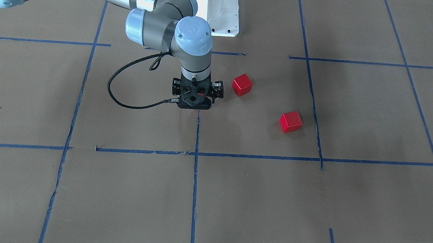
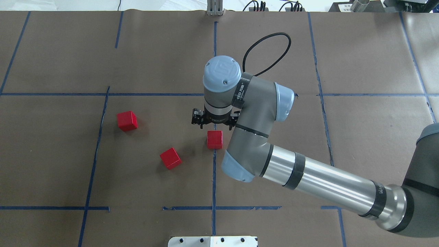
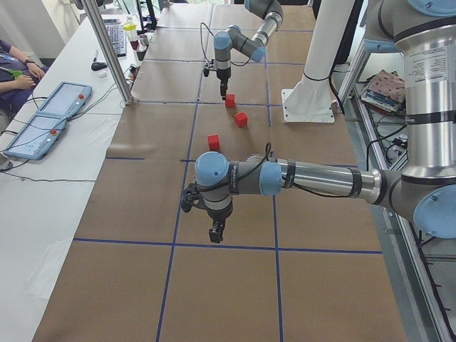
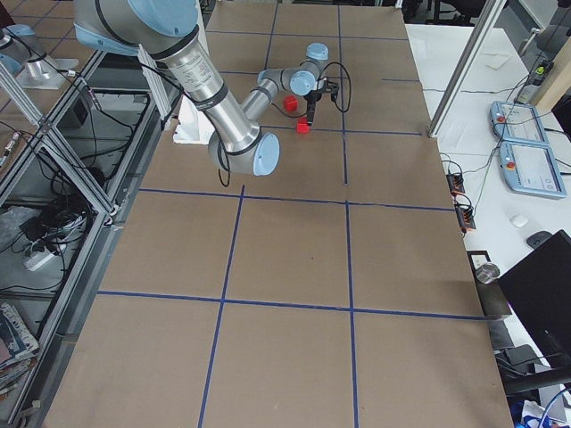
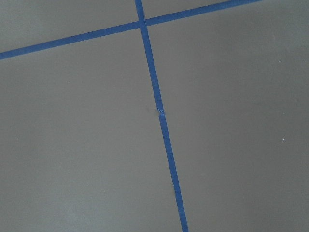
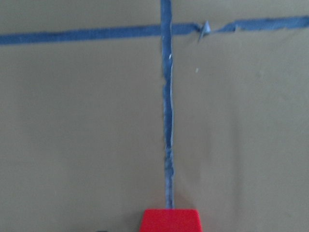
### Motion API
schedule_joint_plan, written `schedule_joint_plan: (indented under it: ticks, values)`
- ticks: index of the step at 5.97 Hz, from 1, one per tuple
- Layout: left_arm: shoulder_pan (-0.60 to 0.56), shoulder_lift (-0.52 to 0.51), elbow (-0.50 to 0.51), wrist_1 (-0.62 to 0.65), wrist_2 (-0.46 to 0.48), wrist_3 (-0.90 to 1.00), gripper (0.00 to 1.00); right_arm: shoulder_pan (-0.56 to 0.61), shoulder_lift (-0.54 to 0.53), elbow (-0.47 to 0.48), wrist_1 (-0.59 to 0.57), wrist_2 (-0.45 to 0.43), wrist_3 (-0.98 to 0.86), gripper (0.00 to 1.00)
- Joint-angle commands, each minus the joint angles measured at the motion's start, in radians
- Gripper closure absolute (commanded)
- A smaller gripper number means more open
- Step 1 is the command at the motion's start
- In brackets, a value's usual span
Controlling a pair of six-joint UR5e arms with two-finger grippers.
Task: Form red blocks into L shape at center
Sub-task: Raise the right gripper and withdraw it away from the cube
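Three red blocks lie on the brown paper: one (image 2: 127,120) at the left, one (image 2: 170,158) turned askew nearer the middle, and one (image 2: 214,139) on the thin blue tape line (image 2: 214,178) of the center. My right gripper (image 2: 213,126) hangs just above and slightly beyond that third block, jaws spread open and holding nothing. In the right wrist view this block (image 6: 171,220) shows at the bottom edge. From the front it is mostly hidden behind the gripper; the other two (image 1: 242,84) (image 1: 290,121) show clearly. My left gripper (image 3: 216,232) hovers over bare paper far from the blocks; I cannot tell whether its jaws are open.
The white robot base (image 1: 213,9) stands just behind the center cell. Blue tape grid lines (image 2: 103,94) cross the paper. In the left side view a person's arm (image 3: 11,71), two pendants (image 3: 50,117) and a metal post (image 3: 107,53) are beside the table.
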Motion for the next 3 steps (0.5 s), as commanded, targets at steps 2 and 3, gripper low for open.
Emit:
schedule_joint_plan:
  ticks: [2, 3]
  values:
    - [0.022, -0.037, -0.014, -0.031, 0.000, -0.008, 0.00, 0.312, -0.060, 0.012, -0.103, 0.204, -0.343, 0.01]
    - [0.022, -0.071, -0.014, -0.088, 0.008, -0.008, 0.00, 0.420, -0.147, 0.015, -0.103, 0.242, -0.529, 0.01]
